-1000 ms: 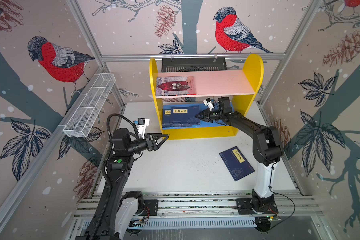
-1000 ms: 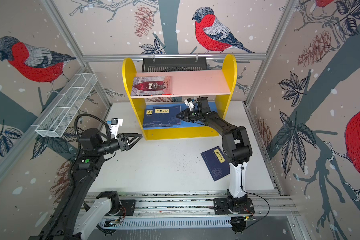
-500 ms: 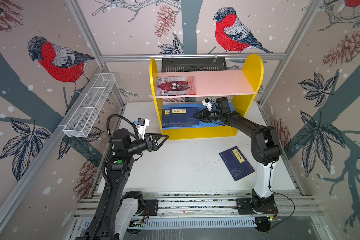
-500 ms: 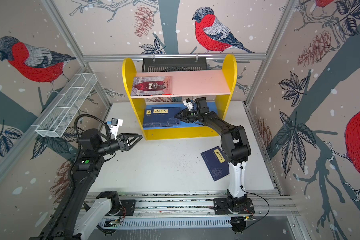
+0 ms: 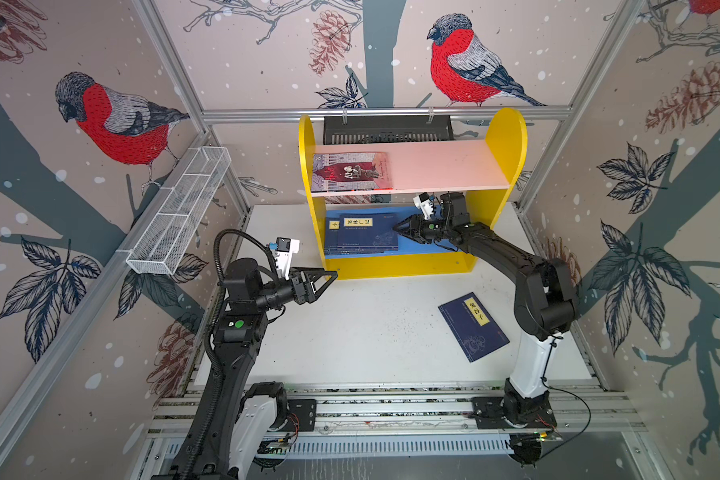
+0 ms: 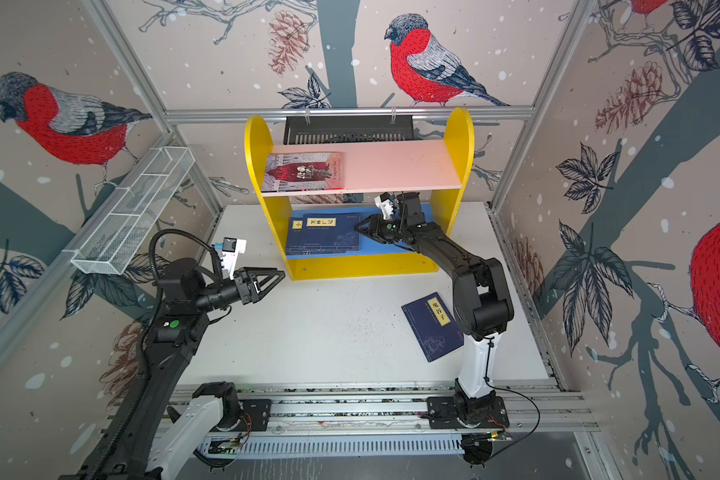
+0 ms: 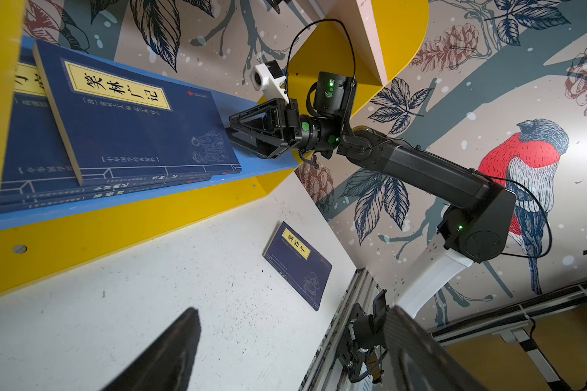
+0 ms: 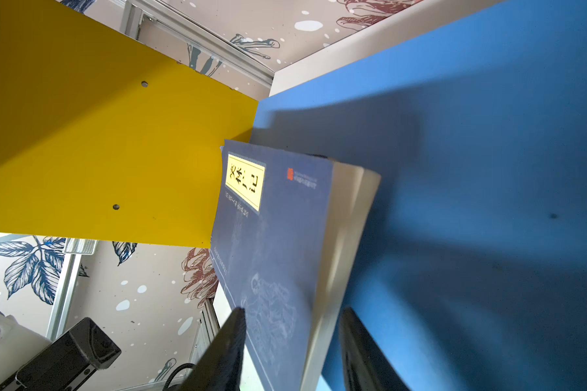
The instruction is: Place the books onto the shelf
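One navy paperback [image 5: 472, 328] lies on the worktop [image 5: 350, 332], nearer me than the right hand [image 5: 393, 228], whose jaws are parted around the top book [image 5: 364, 235] on the shelf's [image 5: 400, 266] blue board [image 5: 412, 250]. It's letting go, I'd guess. Left hand's [image 5: 333, 275] open, empty. Next: back out, fetch it.

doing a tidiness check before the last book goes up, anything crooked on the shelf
Yes: the top navy blue paperback on the yellow shelf's blue lower board lies offset and slightly twisted over the navy books beneath it.

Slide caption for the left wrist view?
Open right gripper at the edge of the top blue book on the lower shelf; another book lies on the table.
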`<state>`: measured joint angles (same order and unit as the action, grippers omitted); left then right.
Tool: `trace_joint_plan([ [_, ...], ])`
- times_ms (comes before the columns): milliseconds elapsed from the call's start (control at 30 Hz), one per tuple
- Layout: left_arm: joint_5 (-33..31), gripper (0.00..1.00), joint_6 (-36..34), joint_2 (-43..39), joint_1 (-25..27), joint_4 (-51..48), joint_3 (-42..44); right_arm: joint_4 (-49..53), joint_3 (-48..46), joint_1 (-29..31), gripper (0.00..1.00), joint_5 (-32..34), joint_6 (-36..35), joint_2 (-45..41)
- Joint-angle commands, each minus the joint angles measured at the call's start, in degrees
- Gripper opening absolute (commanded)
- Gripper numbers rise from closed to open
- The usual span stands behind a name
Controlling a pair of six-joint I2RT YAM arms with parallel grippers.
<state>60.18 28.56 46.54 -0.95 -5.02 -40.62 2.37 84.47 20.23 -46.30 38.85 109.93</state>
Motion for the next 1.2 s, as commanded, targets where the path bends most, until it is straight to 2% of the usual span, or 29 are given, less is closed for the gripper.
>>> trace_joint_plan([
  [0, 1.08, 0.86, -0.08, -0.09, 0.01, 1.95, 0.11, -3.3, -1.76, 0.04, 0.46, 1.9, -0.16, -1.64],
  [300, 1.08, 0.86, 0.76, -0.31, 0.06, 2.92, 0.54, -3.8, -2.82, 0.07, 0.42, 2.84, -0.11, -2.7],
  [933, 1.25, 0.86, 0.71, -0.49, 0.02, 3.08, 0.72, -3.71, -0.91, 1.17, 0.2, 1.84, 0.39, 0.17],
  [1167, 1.19, 0.86, 0.51, -0.52, 0.21, 2.64, 0.72, -3.96, 0.08, 1.82, 0.17, 1.73, 0.85, 1.03],
])
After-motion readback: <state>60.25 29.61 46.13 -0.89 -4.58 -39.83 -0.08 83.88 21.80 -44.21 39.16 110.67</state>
